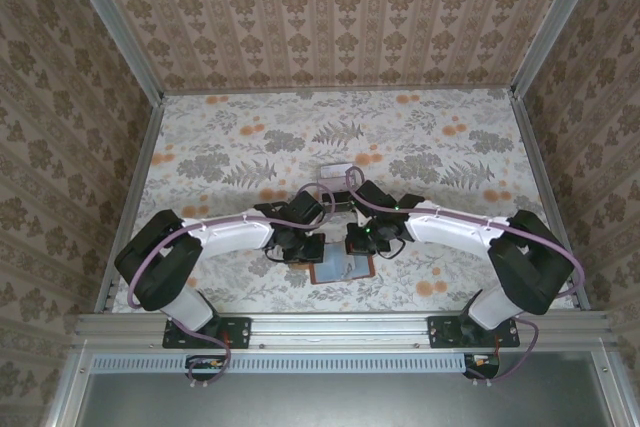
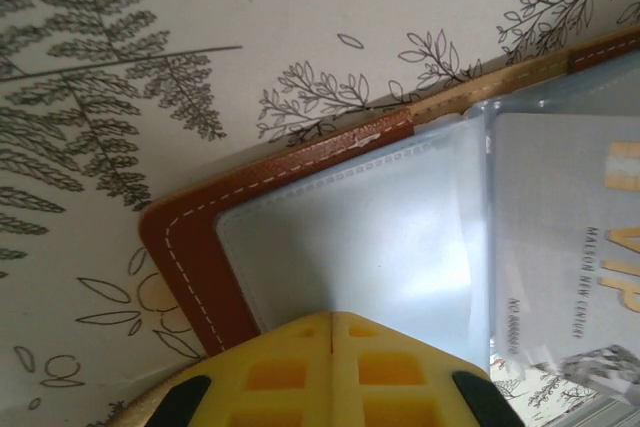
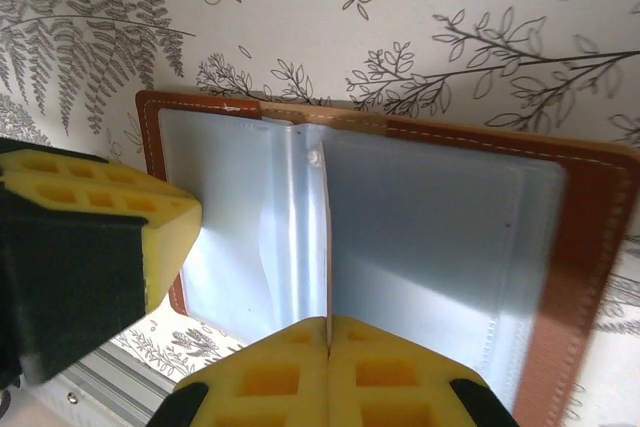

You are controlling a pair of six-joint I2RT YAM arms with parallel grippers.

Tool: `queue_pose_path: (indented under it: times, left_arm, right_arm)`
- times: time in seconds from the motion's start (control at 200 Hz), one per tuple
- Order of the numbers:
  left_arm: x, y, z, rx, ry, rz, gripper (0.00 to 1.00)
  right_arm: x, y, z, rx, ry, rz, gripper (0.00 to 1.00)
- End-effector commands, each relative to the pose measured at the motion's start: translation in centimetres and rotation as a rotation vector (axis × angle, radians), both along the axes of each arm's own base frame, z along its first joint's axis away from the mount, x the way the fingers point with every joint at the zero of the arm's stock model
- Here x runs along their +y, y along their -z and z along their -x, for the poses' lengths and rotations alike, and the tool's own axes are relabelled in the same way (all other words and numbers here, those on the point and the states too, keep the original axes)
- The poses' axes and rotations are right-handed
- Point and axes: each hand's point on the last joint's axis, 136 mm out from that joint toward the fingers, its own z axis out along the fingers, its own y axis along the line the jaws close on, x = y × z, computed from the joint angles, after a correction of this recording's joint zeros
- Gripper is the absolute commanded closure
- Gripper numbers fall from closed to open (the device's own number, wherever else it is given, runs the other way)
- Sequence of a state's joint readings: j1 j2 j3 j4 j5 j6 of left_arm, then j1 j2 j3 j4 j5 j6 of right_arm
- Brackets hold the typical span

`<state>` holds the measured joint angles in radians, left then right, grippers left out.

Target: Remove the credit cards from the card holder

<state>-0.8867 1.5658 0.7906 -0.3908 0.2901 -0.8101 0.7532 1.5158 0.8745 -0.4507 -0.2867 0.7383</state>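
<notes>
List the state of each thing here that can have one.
card holder: open, lying flat, lining up.
credit card: silvery, at the holder's clear sleeve; in or out unclear.
left gripper: shut, over the holder.
right gripper: shut, over the holder's middle.

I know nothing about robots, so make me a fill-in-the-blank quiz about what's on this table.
1. The card holder lies ___ on the table.
2. Its leather is reddish-___ with pale stitching.
3. The left gripper and right gripper both have their jaws ___.
4. Their fingers are coloured ___.

Missing words: open; brown; shut; yellow.
</notes>
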Motion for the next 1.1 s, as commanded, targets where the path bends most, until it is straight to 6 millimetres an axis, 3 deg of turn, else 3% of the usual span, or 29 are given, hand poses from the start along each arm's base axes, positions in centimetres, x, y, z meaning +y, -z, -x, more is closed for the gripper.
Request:
queue_pose_path:
  times: [0.0,0.105,0.22,0.38,0.68,0.855,1.095]
  left_arm:
    - [1.2,-0.5,-0.5,-0.023,0.006,-0.041,0.96]
    - [0.9,-1.3,-1.0,-0.044,0.009,-0.020,0.95]
    - [0.7,-2.5,-1.5,-0.073,0.003,0.009,0.92]
    - [1.5,-3.8,-2.4,-0.123,-0.034,0.034,0.88]
    - [6.6,-4.9,-3.4,-0.190,-0.160,0.052,0.84]
    - [9.9,-4.7,-3.0,-0.197,-0.237,0.054,0.82]
    - [12.4,-4.3,-2.4,-0.187,-0.302,0.067,0.80]
  right_arm:
    - [-1.4,-2.3,-0.8,-0.076,0.008,0.033,1.00]
    - [-2.7,-3.4,-1.4,-0.122,-0.024,0.065,0.99]
    - [-2.7,-5.1,-2.5,-0.227,-0.162,0.073,1.00]
    - [-3.0,-7.0,-5.3,-0.371,-0.370,0.131,0.99]
    - [-2.3,-8.8,-10.5,-0.612,-0.905,0.299,1.00]
    - [-1.2,-9.2,-13.1,-0.665,-1.105,0.323,1.00]
    - [-0.1,-8.3,-15.7,-0.616,-1.288,0.340,1.00]
